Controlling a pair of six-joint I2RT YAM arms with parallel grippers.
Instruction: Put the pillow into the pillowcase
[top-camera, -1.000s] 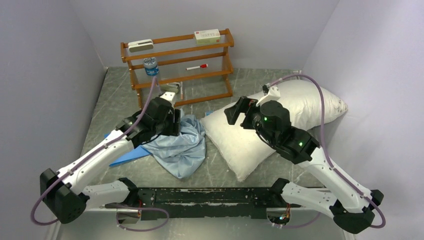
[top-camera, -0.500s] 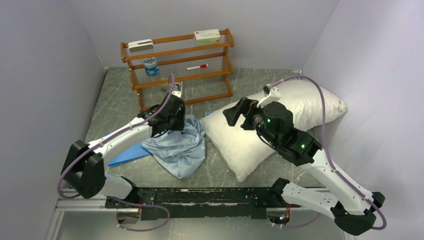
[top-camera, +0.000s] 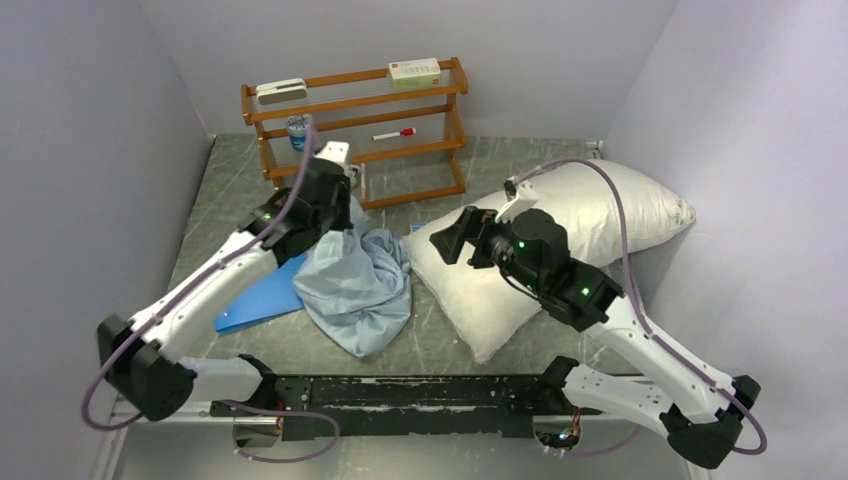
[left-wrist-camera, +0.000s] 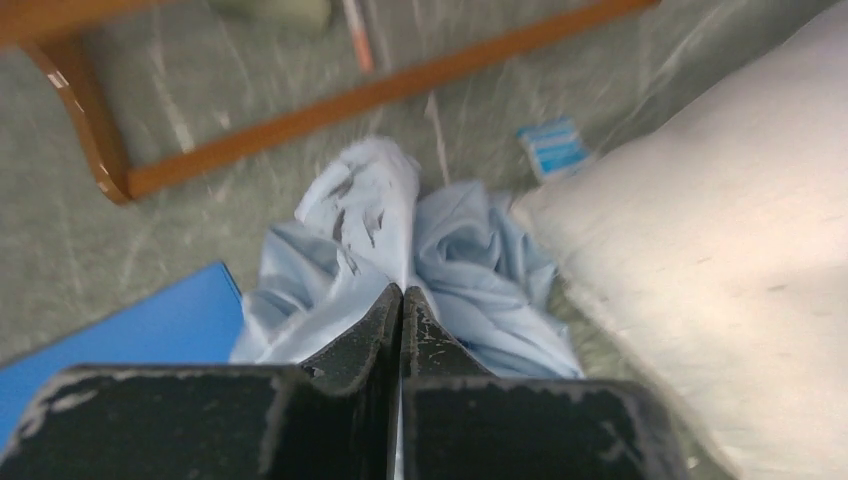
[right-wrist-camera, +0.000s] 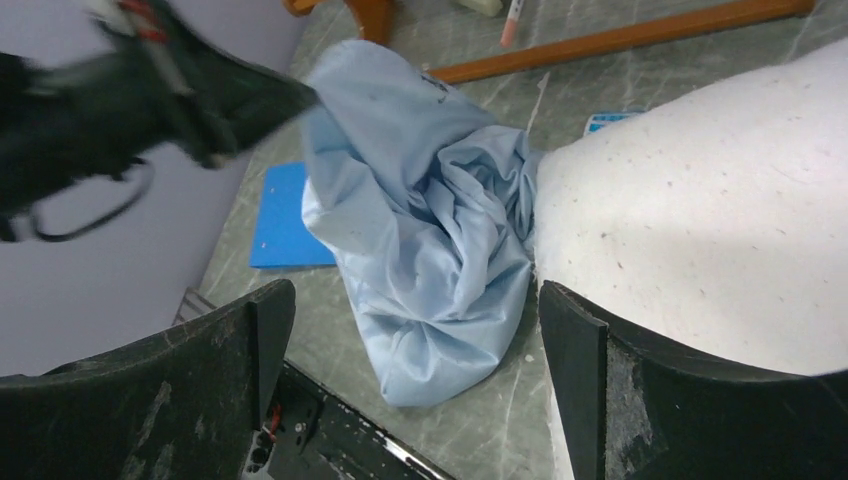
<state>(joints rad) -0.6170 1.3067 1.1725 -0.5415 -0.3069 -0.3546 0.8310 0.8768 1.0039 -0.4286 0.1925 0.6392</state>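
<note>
The light-blue pillowcase (top-camera: 355, 285) lies crumpled at the table's middle, its top fold pulled up. My left gripper (top-camera: 338, 205) is shut on that fold; in the left wrist view the fingertips (left-wrist-camera: 402, 292) meet with the pillowcase (left-wrist-camera: 460, 250) running between them. The big white pillow (top-camera: 580, 225) lies to the right, its near-left corner beside the cloth. My right gripper (top-camera: 455, 235) hangs open above that corner. In the right wrist view it (right-wrist-camera: 415, 300) holds nothing, with the pillowcase (right-wrist-camera: 430, 220) below and the pillow (right-wrist-camera: 700, 200) on the right.
A wooden rack (top-camera: 355, 130) stands at the back, holding a box, a marker and a jar. A flat bright-blue rectangle (top-camera: 250, 300) lies partly under the cloth's left side. A small blue-white packet (left-wrist-camera: 553, 147) sits by the pillow's left corner. Walls close in on both sides.
My left gripper has shut on the pillowcase's top fold and lifted it toward the rack. The right arm has shifted slightly left, still open.
</note>
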